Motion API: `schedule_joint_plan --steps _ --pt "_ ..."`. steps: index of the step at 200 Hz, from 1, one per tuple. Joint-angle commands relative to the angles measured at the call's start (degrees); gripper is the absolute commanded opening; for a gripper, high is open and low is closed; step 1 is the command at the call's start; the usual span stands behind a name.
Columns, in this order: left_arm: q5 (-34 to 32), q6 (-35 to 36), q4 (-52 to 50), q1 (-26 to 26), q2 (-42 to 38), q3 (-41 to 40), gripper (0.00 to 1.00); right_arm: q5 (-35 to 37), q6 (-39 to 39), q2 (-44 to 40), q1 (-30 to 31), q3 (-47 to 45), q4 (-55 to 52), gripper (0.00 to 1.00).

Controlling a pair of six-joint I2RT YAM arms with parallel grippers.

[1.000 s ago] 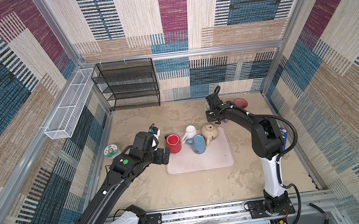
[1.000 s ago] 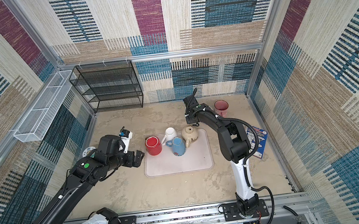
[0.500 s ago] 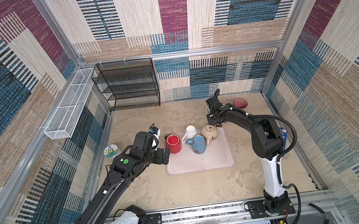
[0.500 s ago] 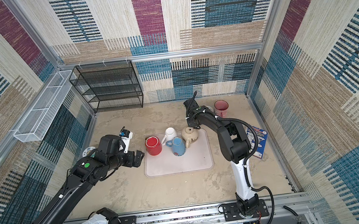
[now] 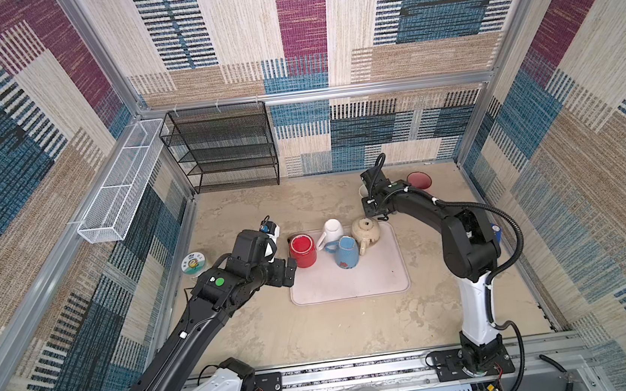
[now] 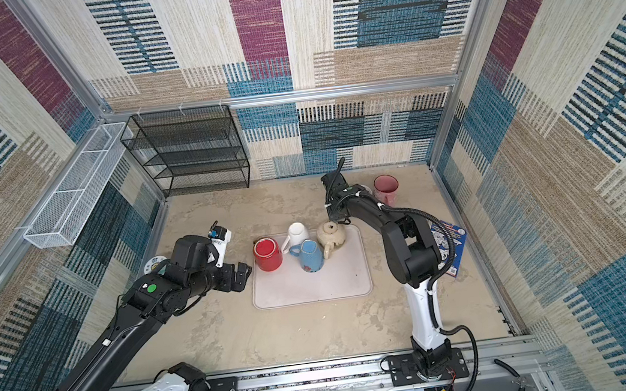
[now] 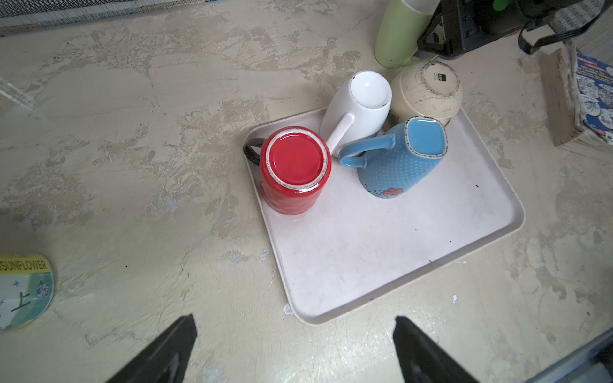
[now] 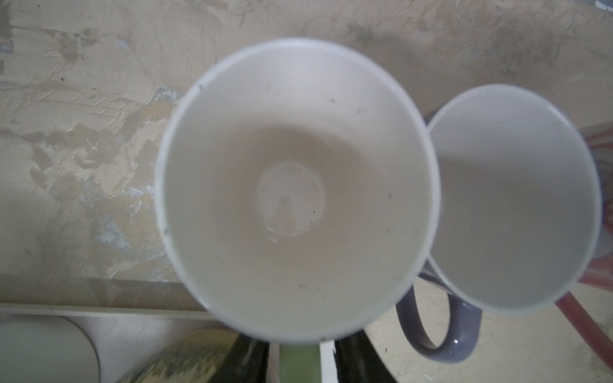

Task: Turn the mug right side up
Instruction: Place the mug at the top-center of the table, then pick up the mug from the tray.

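The mug point(image 8: 295, 185) is pale green outside point(image 7: 398, 33) and white inside, and stands upright on the table just behind the tray point(image 5: 351, 283). In a top view only a pale bit of it point(image 5: 362, 190) shows beside my right gripper point(image 8: 300, 348). The green handle lies between that gripper's fingers, with narrow pale gaps on both sides, so it is open. My left gripper point(image 7: 295, 323) hangs open and empty over the table off the tray's near left corner point(image 5: 289, 273).
A red point(image 7: 295, 162), a white point(image 7: 361, 102), a blue point(image 7: 408, 152) and a cream mug point(image 7: 428, 89) stand upside down on the tray. A purple-handled mug point(image 8: 510, 199) and a red cup point(image 5: 419, 180) stand beside the green one. A book point(image 6: 447, 248), a round tin point(image 5: 194, 262), a black rack point(image 5: 221, 150).
The right gripper's jaws have parted from the green mug's handle, and that arm has shifted a little. The left arm has stayed where it was.
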Motion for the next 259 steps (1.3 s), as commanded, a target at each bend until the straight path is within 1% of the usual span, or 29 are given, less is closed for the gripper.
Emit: schedule_joint_plan --steps 1,54,74,96,111,137,149,152,155,164,183,199,209,219,230,259 --pt "0.55 1.34 -0.28 -0.01 0.01 -0.01 0.98 0.41 -0.07 -1.16 0.21 -0.01 1.10 0.36" --pt "1.39 0.62 -0.27 -0.07 0.74 0.67 0.97 0.45 -0.22 -5.82 0.28 -1.96 0.98 0.40" --pt "2.70 0.55 -0.44 -0.16 1.84 1.92 0.94 0.90 -0.50 -9.43 0.32 -3.26 1.72 0.43" --pt "3.86 0.81 -2.11 -1.15 4.08 5.31 0.93 0.24 -0.64 -15.36 0.34 -9.33 4.36 0.47" --pt "2.76 1.06 -4.00 -3.33 6.48 8.33 0.91 -1.56 -0.19 -20.32 0.28 -14.16 7.36 0.49" --pt "-2.63 1.12 -7.01 -8.95 11.30 14.16 0.88 -7.43 2.75 -30.44 0.30 -24.30 14.66 0.53" --pt "-3.75 0.53 -7.94 -11.12 13.87 17.08 0.83 -10.67 4.67 -35.23 0.31 -29.55 18.38 0.54" --pt "-3.91 0.36 -8.25 -11.53 14.52 17.73 0.81 -11.21 5.23 -36.48 0.28 -30.68 19.15 0.55" --pt "-4.11 0.16 -8.49 -11.92 15.26 18.50 0.76 -11.63 5.63 -37.57 0.33 -31.96 19.94 0.55" --pt "-4.92 -0.46 -9.15 -13.56 17.33 20.54 0.71 -12.82 7.33 -41.11 0.29 -35.43 21.98 0.57" --pt "-7.25 -1.52 -9.86 -17.20 21.56 24.62 0.67 -14.08 9.90 -47.80 0.27 -41.16 24.52 0.60" --pt "-8.11 -2.64 -10.34 -19.16 25.46 28.02 0.62 -14.01 11.83 -52.73 0.14 -44.86 25.41 0.64" --pt "-8.76 -3.38 -10.65 -20.35 28.10 30.18 0.60 -14.46 13.15 -55.06 -0.25 -47.00 25.72 0.65" --pt "-9.69 -4.04 -11.30 -21.43 31.06 32.63 0.56 -15.46 14.22 -56.66 -1.12 -48.66 25.71 0.67" --pt "-10.56 -4.75 -12.07 -22.54 34.28 35.53 0.55 -17.87 15.44 -57.60 -2.88 -50.29 25.67 0.67" --pt "-11.16 -6.06 -12.81 -24.83 41.86 42.23 0.54 -27.60 18.74 -59.47 -11.01 -56.50 28.18 0.67"
